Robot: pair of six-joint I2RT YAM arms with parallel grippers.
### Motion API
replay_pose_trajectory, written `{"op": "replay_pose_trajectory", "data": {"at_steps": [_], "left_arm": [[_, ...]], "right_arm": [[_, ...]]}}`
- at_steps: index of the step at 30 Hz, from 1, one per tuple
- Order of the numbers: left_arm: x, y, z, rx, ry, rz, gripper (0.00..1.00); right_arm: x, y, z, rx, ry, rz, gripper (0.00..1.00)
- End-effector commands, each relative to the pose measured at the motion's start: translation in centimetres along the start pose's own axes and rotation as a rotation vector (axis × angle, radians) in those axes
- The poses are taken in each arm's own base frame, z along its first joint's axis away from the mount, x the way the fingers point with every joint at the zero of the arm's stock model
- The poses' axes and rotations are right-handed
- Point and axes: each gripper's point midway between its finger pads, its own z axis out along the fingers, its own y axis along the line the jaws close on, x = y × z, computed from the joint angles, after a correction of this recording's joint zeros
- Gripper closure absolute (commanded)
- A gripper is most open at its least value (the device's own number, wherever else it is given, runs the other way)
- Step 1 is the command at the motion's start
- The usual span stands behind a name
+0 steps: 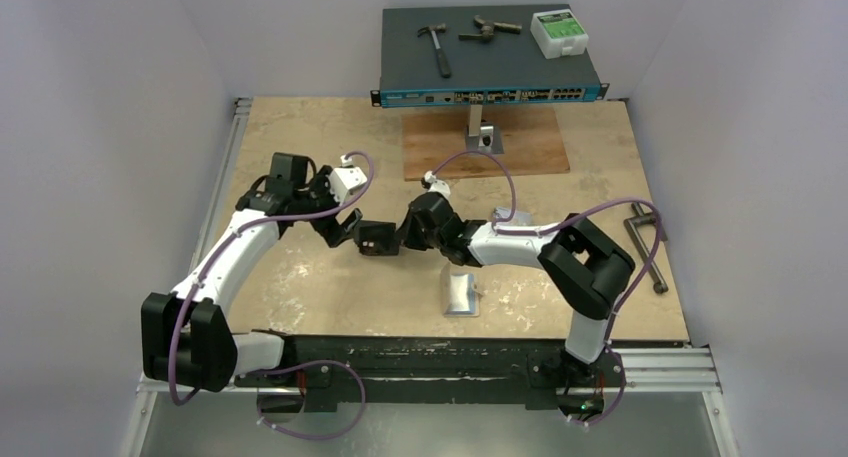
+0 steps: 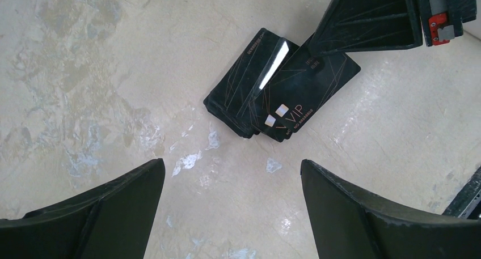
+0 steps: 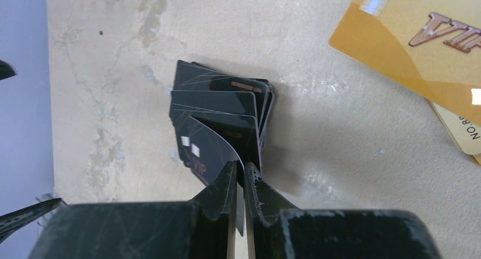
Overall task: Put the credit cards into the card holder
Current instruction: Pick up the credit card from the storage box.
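My right pincer (image 3: 241,169) clenched on top black card (image 3: 207,148), long axis running straight ahead; stack (image 3: 218,92) just beyond; left pincer (image 2: 232,164) released, above.

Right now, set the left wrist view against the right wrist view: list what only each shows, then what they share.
Only the left wrist view: the red piece on the right tool. Only the right wrist view: gold VIP cards lying apart from the black ones, and the pinch itself, with the right tool shut on the edge of one black card. Both: the fanned stack of black cards with VIP lettering, the right tool at that stack, and the fingertips of the open left tool.
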Motion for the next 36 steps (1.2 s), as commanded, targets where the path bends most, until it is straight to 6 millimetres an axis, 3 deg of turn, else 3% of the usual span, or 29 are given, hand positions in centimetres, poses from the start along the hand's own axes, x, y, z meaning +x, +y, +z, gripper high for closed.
{"op": "replay_pose_trajectory", "data": {"at_steps": [1,7,13,18,22,26,32,36], "left_arm": [[-2.6,-0.5,-1.4,0.034,-0.075,0.002,0.1],[-3.7,-2.7,-2.2,0.154,-0.106,-0.014,0.1],[-5.4,-4.9,-4.3,0.267,-0.181,0.06,0.09],[-5.6,-6.4,-5.9,0.34,-0.204,0.117,0.09],[-5.1,-8.1,-7.5,0.426,-0.208,0.161,0.09],[-5.3,-9.3,-8.7,0.47,-0.249,0.169,0.1],[-6.7,-9.8,-9.4,0.446,-0.334,0.168,0.11],[-7.3,-9.8,-9.7,0.448,-0.35,0.155,0.12]], "right_arm": [[-2.7,2.4,-2.0,-0.064,-0.044,-0.053,1.0],[-3.9,6.5,-4.3,-0.268,-0.069,-0.177,1.0],[-3.6,10.0,-6.8,-0.453,-0.003,-0.378,1.0],[-3.5,11.5,-9.4,-0.54,0.046,-0.543,1.0],[-3.7,13.0,-12.7,-0.632,0.046,-0.612,1.0],[-3.7,13.8,-14.8,-0.672,0.08,-0.671,1.0],[-3.5,15.1,-16.5,-0.701,0.086,-0.703,1.0],[-2.3,15.9,-16.9,-0.713,0.118,-0.751,1.0]]}}
